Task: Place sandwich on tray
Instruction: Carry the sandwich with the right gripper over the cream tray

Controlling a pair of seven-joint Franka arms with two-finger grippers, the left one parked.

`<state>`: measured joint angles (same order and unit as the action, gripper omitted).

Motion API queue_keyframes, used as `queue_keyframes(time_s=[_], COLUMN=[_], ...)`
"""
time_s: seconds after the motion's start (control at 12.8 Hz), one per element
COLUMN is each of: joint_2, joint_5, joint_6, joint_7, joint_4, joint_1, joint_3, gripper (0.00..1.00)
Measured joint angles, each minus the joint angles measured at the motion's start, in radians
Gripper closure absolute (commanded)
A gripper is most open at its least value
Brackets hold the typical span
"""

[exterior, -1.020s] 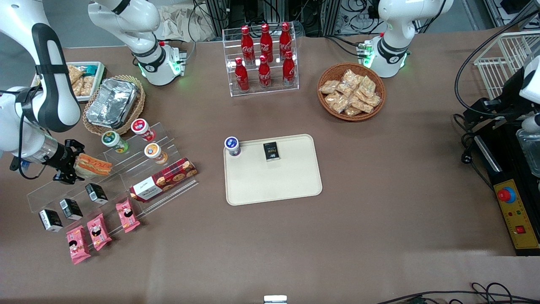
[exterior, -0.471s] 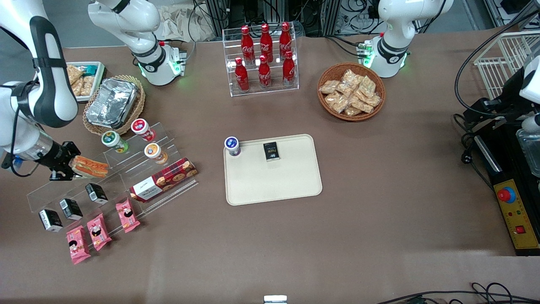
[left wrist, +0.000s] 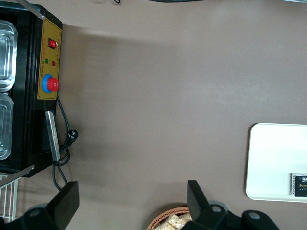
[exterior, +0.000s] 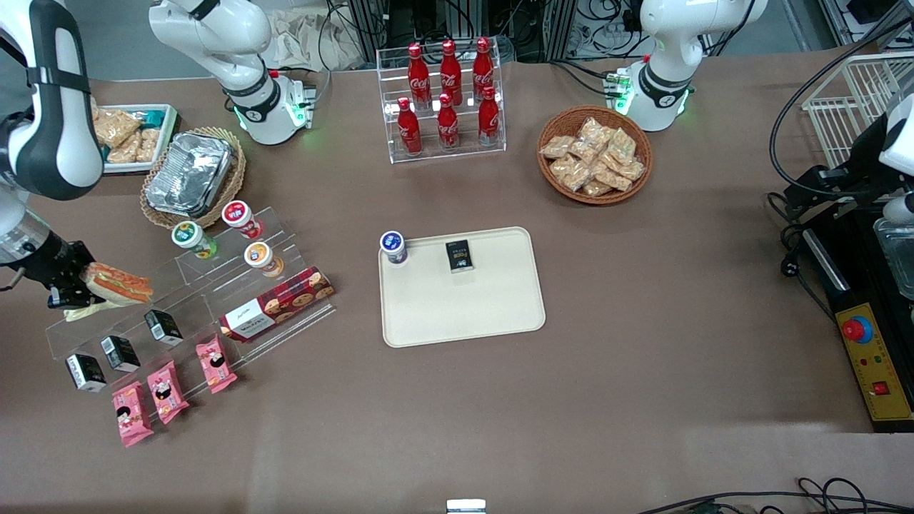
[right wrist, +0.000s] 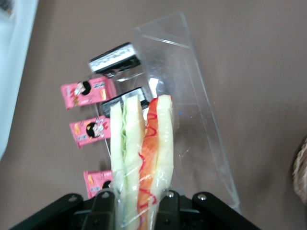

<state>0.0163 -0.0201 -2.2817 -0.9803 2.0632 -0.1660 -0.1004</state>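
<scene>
The sandwich (exterior: 118, 283) is a clear-wrapped wedge of pale bread with orange-red and green layers. My right gripper (exterior: 80, 284) is shut on it and holds it in the air above the working arm's end of the clear acrylic step stand (exterior: 187, 300). In the right wrist view the sandwich (right wrist: 140, 153) stands upright between the two black fingers (right wrist: 103, 211), with the gripper (right wrist: 135, 207) closed on its wrapped base. The cream-beige tray (exterior: 471, 307) lies flat at the table's middle, well away toward the parked arm's end; a white-capped cup (exterior: 393, 246) and a small black packet (exterior: 460, 255) sit on it.
The stand carries three cups (exterior: 243, 218), a red plaid biscuit box (exterior: 277, 303), black packets (exterior: 118, 352) and pink snack packets (exterior: 165, 390). A foil container in a wicker basket (exterior: 189, 175), a white snack bin (exterior: 132, 135), a cola bottle rack (exterior: 446, 96) and a snack basket (exterior: 594, 153) stand farther from the camera.
My right gripper has lifted the sandwich off the stand's upper step and drawn it outward toward the working arm's end of the table. Nothing else has moved.
</scene>
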Motion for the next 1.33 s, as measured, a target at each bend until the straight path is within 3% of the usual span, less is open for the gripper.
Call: queue_keyframes(time_s=[0.24,0.71,1.02,1.33], joint_2=[0.001,0.038,0.062,0.075], joint_5=[0.0,0.0,0.0,0.026], joint_6=[0.134,0.333,0.35,0.351], joint_7=[0.13,0.367,0.602,0.643], joint_4=[-0.106,-0.26,-0.3,-0.313], joint_1=[0.023,0.179,0.344,0.558], joint_3=[0.015,0.028,0.03,0.032], gripper=[0.86,0.86,0.86,0.87])
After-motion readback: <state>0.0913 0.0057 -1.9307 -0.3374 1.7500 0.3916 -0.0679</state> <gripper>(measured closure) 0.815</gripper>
